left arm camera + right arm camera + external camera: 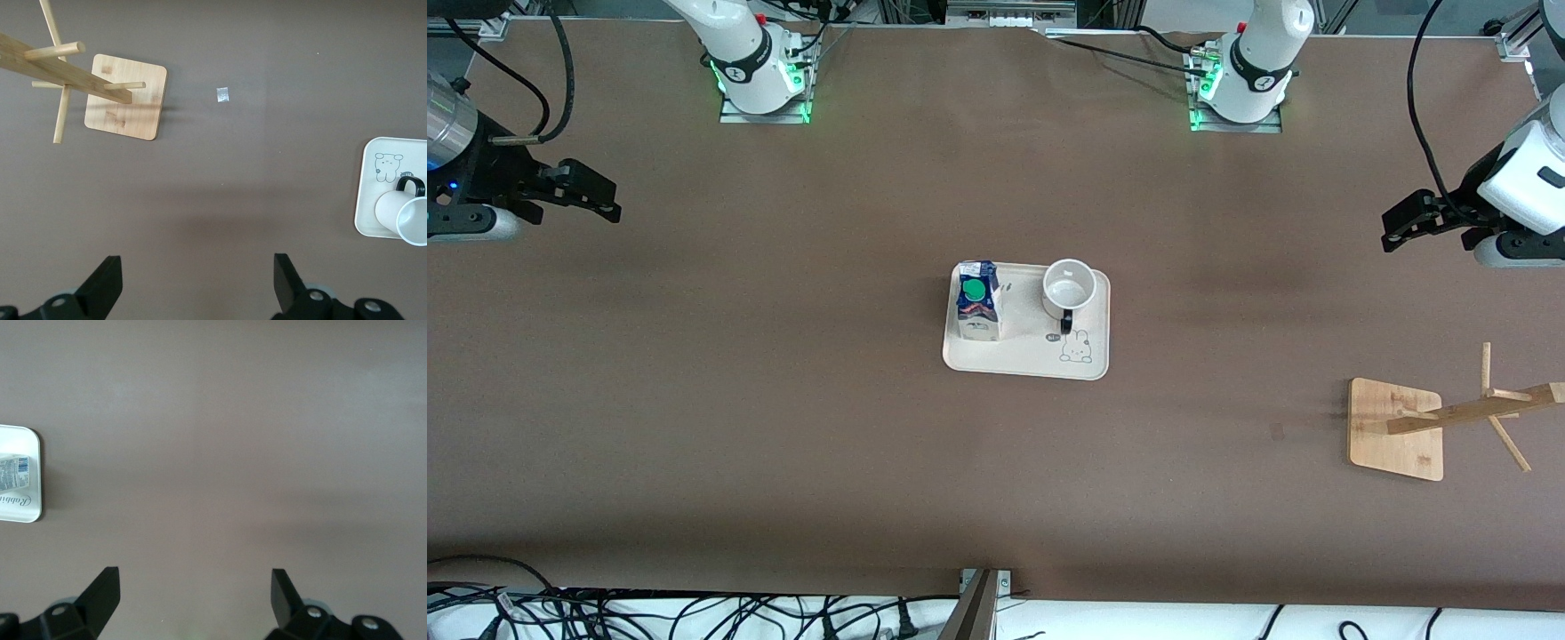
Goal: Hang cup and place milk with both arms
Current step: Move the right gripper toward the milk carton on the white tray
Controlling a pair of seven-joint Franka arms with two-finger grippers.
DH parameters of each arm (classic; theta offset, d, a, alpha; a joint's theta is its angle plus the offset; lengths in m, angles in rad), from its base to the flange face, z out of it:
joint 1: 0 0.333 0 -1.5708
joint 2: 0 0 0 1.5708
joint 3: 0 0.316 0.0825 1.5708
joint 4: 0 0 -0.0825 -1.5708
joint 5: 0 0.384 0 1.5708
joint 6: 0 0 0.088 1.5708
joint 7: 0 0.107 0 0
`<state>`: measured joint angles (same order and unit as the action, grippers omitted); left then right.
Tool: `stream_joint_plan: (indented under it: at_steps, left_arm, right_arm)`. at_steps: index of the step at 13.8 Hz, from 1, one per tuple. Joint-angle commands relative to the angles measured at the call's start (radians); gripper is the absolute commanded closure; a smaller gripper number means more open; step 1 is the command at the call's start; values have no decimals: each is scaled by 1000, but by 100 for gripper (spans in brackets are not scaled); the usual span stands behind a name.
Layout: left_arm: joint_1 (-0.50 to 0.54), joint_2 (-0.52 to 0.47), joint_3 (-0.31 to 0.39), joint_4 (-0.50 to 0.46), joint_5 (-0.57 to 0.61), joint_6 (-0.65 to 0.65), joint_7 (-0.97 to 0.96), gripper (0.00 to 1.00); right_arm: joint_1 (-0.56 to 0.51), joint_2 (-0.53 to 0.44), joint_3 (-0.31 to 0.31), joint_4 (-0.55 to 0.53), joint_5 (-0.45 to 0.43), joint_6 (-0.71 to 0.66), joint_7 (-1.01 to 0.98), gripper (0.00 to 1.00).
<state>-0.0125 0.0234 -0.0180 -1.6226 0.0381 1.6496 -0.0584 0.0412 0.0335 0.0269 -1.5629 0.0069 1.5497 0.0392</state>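
Milk [978,300] and cup [1069,286] stand apart on the tray [1024,363] mid-desk [783,400]; left gripper [1405,222] and right gripper [596,194] wait over the desk ends, fingers wide, empty.

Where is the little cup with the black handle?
The cup stands upright on the cream tray mid-table, beside the milk, toward the left arm's end of the tray.

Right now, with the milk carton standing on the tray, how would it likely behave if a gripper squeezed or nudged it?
The milk stands upright on the tray beside the cup. It is taller than its base, so a high push would probably tip it. Its walls look like thin card, so a hard squeeze may dent them. The cap is on, so spilling seems unlikely.
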Motion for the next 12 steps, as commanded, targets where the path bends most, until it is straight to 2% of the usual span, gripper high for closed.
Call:
stream_joint_plan:
  at_steps: [1, 12]
  left_arm:
    - [6, 13, -7, 33, -4, -24, 5, 0]
    - [8, 13, -2, 32, -4, -48, -1, 0]
  right_arm:
    - [-9, 6, 5, 17, -2, -16, 5, 0]
    - [-9, 5, 5, 17, -2, -17, 4, 0]
